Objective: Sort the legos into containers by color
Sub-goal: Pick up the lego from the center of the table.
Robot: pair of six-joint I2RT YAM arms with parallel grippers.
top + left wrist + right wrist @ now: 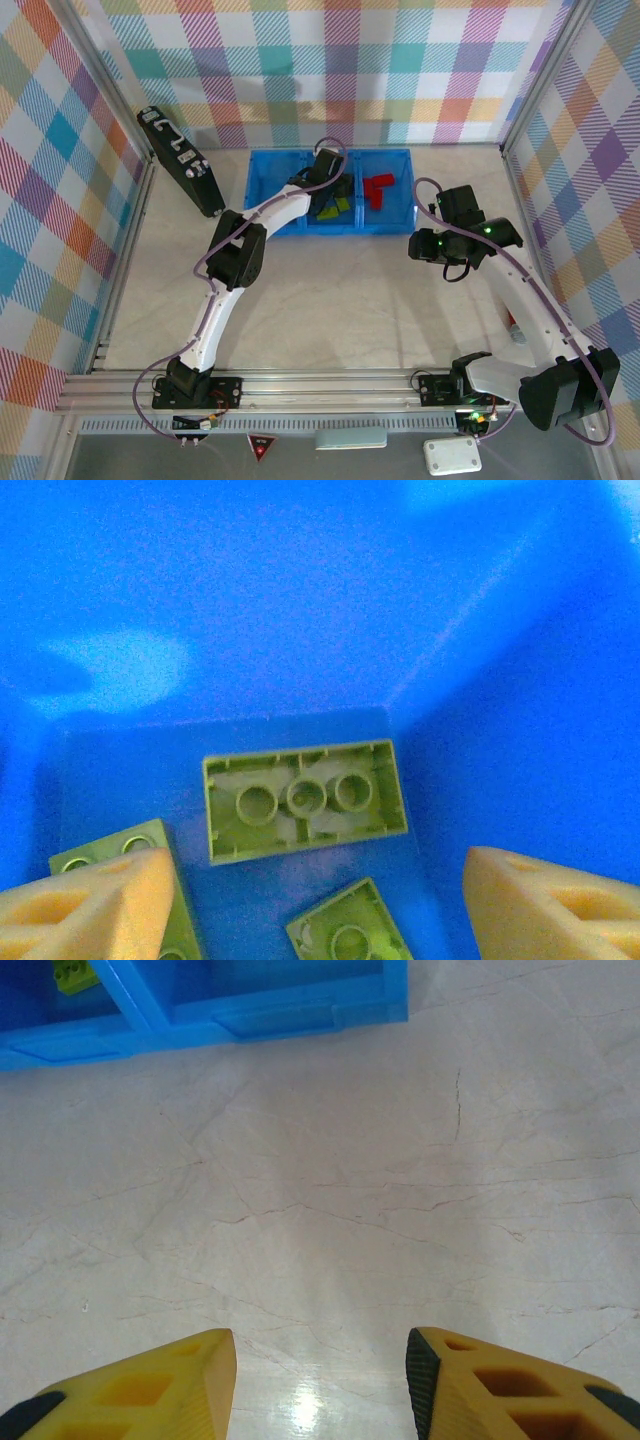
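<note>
Left gripper (318, 868): we are finding it down inside the middle compartment (250, 600) of the blue bin (268, 190). Its fingers (90, 905) are standing wide apart.
Lime bricks, left wrist view: we are counting three on the compartment floor.
Two-by-four lime brick (305, 800): it is lying upside down with its hollow side up, just beyond the fingertips and between them.
Second lime brick (110, 848): it is sitting partly behind the finger at the lower left of the view.
Third lime brick (350, 935): it is lying at the bottom edge of the view, cut off.
Lime pile (336, 208), top view: we are seeing it in the middle compartment, just beside the left arm's wrist.
Red bricks (378, 188): they are lying in the right compartment.
Left compartment: the left arm is crossing over it, and we cannot tell its contents.
Right gripper (320, 1352): it is hanging over the pale table (330, 1190) with its fingers (150, 1390) apart. It is near the bin's front right corner but clear of it.
Black panel (180, 160): it is lying left of the bin, with white marks showing.
</note>
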